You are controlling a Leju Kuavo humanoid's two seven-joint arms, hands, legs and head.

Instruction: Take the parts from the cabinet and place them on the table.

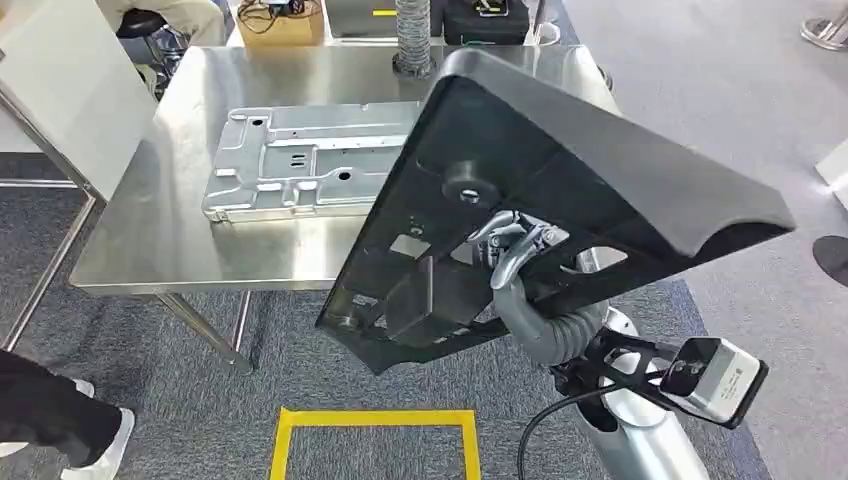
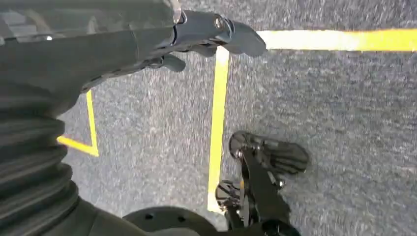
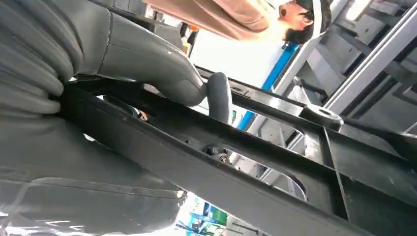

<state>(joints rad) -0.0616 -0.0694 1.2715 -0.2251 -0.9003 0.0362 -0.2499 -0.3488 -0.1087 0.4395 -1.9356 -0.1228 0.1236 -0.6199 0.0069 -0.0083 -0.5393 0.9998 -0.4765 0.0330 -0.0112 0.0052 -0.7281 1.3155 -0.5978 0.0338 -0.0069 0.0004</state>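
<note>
Largely, the steel table [image 1: 180, 230] stretches from the far middle to the left of the head view, its near right corner hidden behind the big black plastic part [image 1: 560, 180]; its near edge and left edge stand open above the grey carpet, with bare steel along the near strip. That black part is held tilted above the table's right end and out past its near edge, ribbed underside facing the camera, smooth moulded lip on the far and right side; it covers the table's right portion and part of the silver metal plate [image 1: 300, 165]. The plate lies flat on the table, left of the black part, its right end tucked out of sight behind it. Below, the right hand [image 1: 510, 245] grips a rib on the part's underside, fingers clamped around it; in the right wrist view the thumb [image 3: 219, 96] presses over a black bar of the same part. The left hand [image 2: 206, 34] hangs over the carpet, fingers curled loosely with nothing in them. Yellow floor tape [image 1: 375, 425] marks a square near the robot; a person's shoe [image 1: 100, 450] is cut off at the near left corner.
</note>
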